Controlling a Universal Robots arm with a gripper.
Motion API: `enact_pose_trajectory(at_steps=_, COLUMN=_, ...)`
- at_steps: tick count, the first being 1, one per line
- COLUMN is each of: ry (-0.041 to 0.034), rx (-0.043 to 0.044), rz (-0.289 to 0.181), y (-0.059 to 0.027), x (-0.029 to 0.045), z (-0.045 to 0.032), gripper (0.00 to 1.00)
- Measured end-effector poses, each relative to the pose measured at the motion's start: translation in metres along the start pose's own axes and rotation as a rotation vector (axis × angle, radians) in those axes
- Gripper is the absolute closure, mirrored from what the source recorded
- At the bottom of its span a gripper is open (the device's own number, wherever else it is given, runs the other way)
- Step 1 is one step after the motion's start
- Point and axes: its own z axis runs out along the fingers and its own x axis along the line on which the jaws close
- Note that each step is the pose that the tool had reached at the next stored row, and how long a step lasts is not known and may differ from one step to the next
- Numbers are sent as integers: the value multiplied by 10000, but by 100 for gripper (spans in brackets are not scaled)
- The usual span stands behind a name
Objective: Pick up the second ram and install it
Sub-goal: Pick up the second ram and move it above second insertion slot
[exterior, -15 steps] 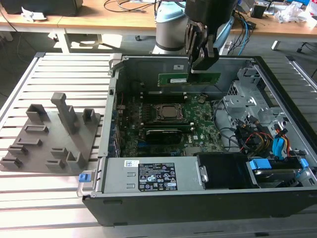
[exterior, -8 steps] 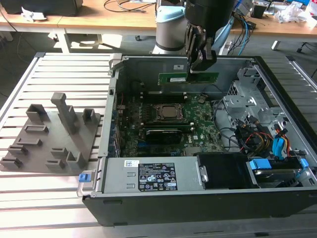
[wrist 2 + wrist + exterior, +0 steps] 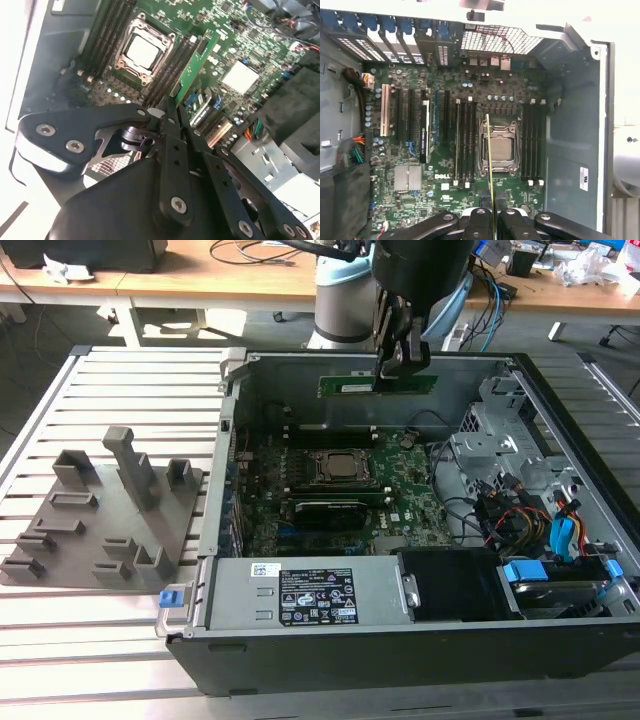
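From the exterior view's left I count one grey holder tray (image 3: pixel 100 510) on the slatted bench (image 3: pixel 120 370). Next comes one open computer case (image 3: pixel 290 390) with one motherboard (image 3: pixel 400 502) on its floor and one processor socket (image 3: pixel 340 468) near the board's middle. The second ram (image 3: pixel 347 386), the one stick I have in hand, hangs level above the board near the case's back wall, well apart from the slots. The tool (image 3: pixel 393 375) is clamped on it from above, pinching its two faces. In the first wrist view the second ram (image 3: pixel 490 160) runs edge-on straight over the socket. Two banks of memory slots (image 3: pixel 465 140) flank that socket, one on each side; I judge four slots to a bank but would not swear to it. That is my main worry: coming down on this line would land the contact edge on the socket frame, not in a slot. A slight tilt in the grip could seat one end first and jam it against a latch, and I cannot tell whether the latches stand open. A reversed notch would also stop it, and pressing on would stress the board. At the exterior view's right, one bundle of coloured cables (image 3: pixel 510 515) beside the drive cage could snag the arm if I swing wide.
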Motion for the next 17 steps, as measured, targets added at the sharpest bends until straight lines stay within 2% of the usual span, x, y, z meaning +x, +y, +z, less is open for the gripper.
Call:
enact_pose_trajectory(at_steps=1, ry=76, rx=-2, rz=-1, y=-1, x=1, z=0, gripper=86)
enact_pose_trajectory(at_steps=2, ry=85, rx=-2, rz=1, y=0, x=0, z=0, gripper=86)
enact_pose_trajectory(at_steps=4, ry=93, rx=-2, rz=1, y=-1, x=2, z=17, gripper=86)
enact_pose_trajectory(at_steps=7, ry=92, rx=-3, rz=2, y=-4, x=15, z=126, gripper=86)
enact_pose_trajectory(at_steps=14, ry=92, rx=-4, rz=1, y=-7, x=31, z=249, gripper=86)
enact_pose_trajectory(at_steps=17, ry=92, rx=-4, rz=1, y=-9, x=42, z=339, gripper=86)
